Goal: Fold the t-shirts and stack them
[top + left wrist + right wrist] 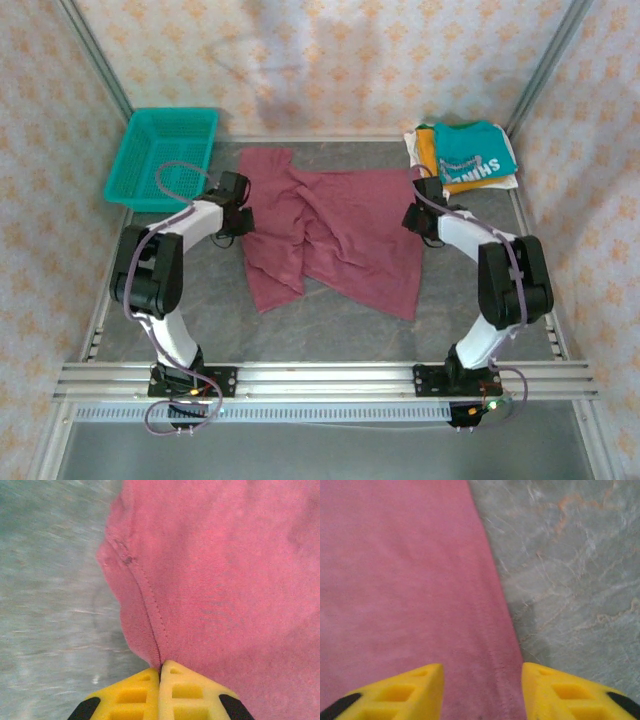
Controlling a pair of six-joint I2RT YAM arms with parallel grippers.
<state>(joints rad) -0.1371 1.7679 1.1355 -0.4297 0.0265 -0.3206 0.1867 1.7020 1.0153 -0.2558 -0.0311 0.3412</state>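
A maroon t-shirt (330, 235) lies crumpled across the middle of the table. At its left edge, my left gripper (243, 215) is shut on the shirt. In the left wrist view the yellow fingertips (161, 670) meet, with the hemmed edge of the maroon cloth (225, 580) pinched between them. My right gripper (415, 215) is at the shirt's right edge. It is open (481, 669), its fingers straddling the hem of the maroon cloth (405, 580) over the table. A folded stack of t-shirts (465, 155) sits at the back right, teal with white print on top, orange-yellow and cream beneath.
A teal mesh basket (165, 155) stands at the back left corner. Patterned walls close in the back and sides. Bare grey tabletop (330, 335) runs between the shirt and the front rail.
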